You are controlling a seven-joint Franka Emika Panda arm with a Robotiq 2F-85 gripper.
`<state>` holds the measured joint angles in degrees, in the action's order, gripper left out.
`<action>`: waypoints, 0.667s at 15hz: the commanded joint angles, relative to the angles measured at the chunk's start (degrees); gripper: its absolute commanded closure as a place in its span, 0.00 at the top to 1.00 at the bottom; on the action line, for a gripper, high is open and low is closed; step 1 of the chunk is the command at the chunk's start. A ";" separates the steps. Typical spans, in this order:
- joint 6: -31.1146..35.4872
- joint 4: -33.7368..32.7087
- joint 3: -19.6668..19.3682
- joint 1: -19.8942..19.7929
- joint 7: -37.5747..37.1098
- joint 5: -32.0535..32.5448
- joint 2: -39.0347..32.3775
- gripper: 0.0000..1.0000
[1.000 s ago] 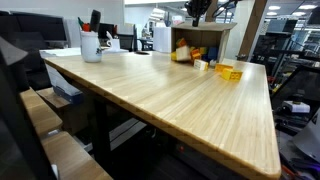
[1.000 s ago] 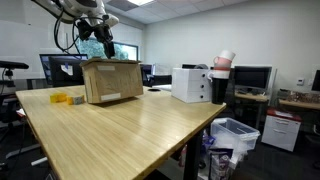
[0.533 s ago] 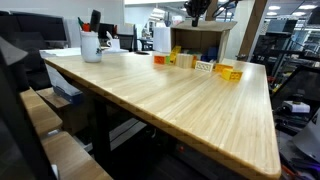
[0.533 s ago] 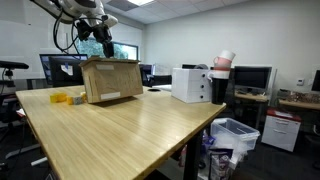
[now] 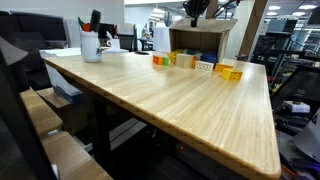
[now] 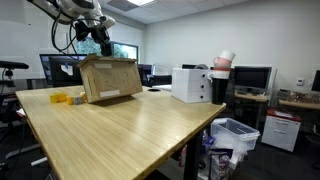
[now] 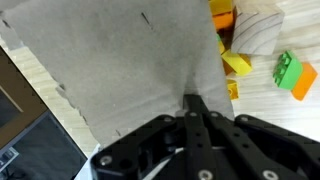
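Note:
My gripper (image 7: 191, 100) is shut on the edge of a cardboard box (image 7: 130, 60), whose grey-brown face fills most of the wrist view. In both exterior views the gripper (image 6: 102, 42) grips the top rim of the box (image 6: 110, 78), which is tilted up off the wooden table (image 6: 130, 135). Toy blocks show beside the raised box: a yellow block (image 7: 237, 63), a green block (image 7: 290, 72) and an orange block (image 7: 222, 17). A row of blocks (image 5: 185, 61) lies on the table in front of the box (image 5: 210, 40), under the gripper (image 5: 196, 14).
A white mug with pens (image 5: 91, 45) stands at the table's far corner. A small white set of drawers and stacked cups (image 6: 222, 65) sit beyond the box. Yellow blocks (image 6: 62, 98) lie beside it. A bin (image 6: 235, 135) stands on the floor past the table edge.
The box has been tipped by the gripper, uncovering more blocks on the table. The gripper has stayed shut on the box rim.

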<state>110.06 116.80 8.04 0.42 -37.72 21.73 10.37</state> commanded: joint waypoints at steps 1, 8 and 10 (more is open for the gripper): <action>1.28 4.42 0.39 0.71 -2.24 0.35 -0.33 0.00; 1.14 5.34 1.11 1.66 -2.00 0.24 -0.36 0.00; 1.27 6.88 1.07 1.69 -2.14 0.36 -0.80 0.00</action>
<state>110.18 120.26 9.34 1.94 -37.90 21.72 10.06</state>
